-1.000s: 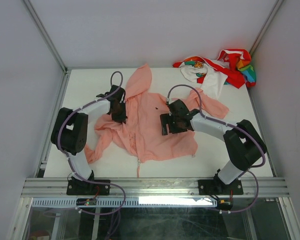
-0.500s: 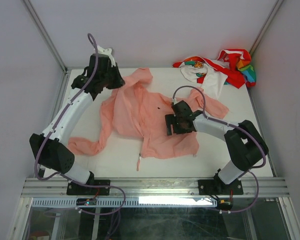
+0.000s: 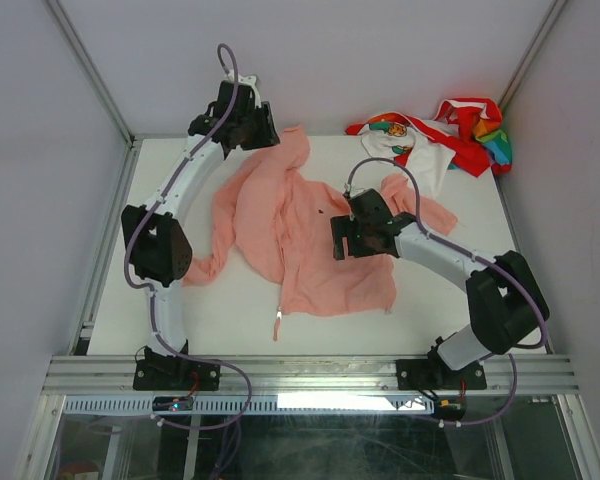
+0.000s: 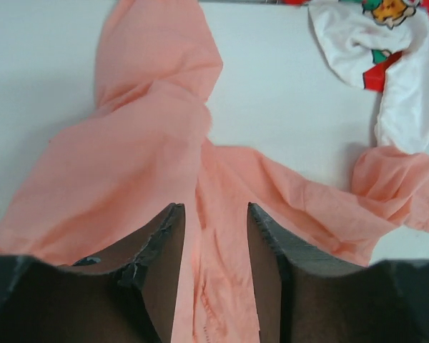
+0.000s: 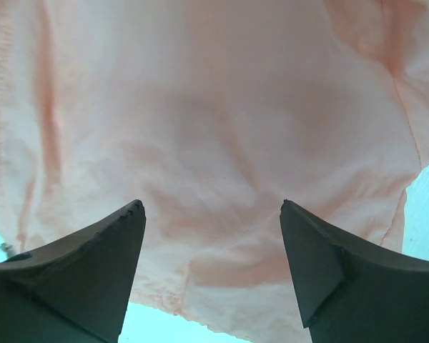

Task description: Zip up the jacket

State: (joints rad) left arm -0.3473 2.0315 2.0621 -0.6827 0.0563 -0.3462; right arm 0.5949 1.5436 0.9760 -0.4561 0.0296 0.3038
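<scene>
The jacket (image 3: 300,235) lay lengthwise, far to near, under the spread right end effector (image 3: 340,240). I could not tell whether the left end effector (image 4: 214,209) was gripping.

Bright, even, soft-shadowed, sharp views

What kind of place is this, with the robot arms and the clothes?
Probably a robot test lab, not a home. The left arm and right arm are bolted to a metal rail by a white table, plain walls box it in, and a jacket lies there, maybe for practice.
</scene>
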